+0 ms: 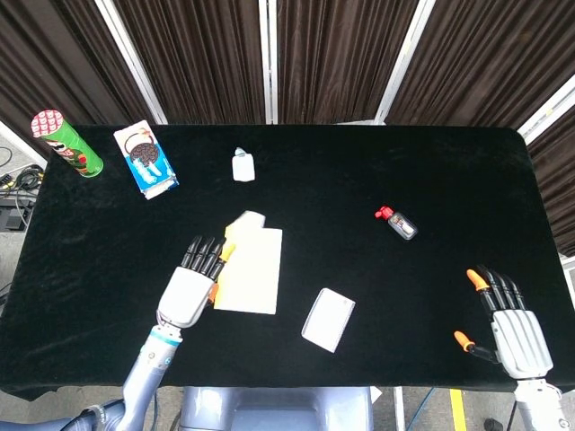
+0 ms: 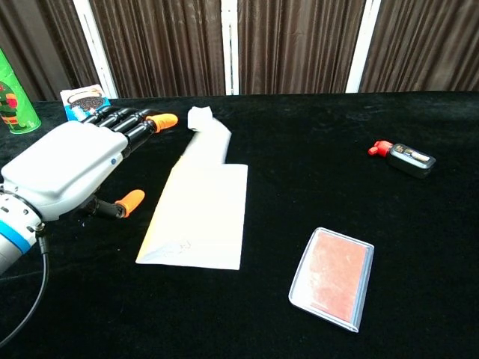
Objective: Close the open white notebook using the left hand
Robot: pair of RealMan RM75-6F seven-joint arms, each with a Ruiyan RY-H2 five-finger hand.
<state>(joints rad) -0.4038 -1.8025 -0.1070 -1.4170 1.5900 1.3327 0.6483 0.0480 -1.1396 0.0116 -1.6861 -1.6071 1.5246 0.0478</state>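
The white notebook lies left of the table's middle. Its right half is flat on the black cloth, while its left page stands raised and leans over toward the right. My left hand is just left of that page, fingers stretched out and orange fingertips up against its lifted side; it grips nothing. Only the head view shows my right hand, which rests flat and open at the front right corner, holding nothing.
A green can and a blue cookie box stand at the back left. A small white bottle sits behind the notebook. A red-capped item lies right of centre, a pink-faced case near the front.
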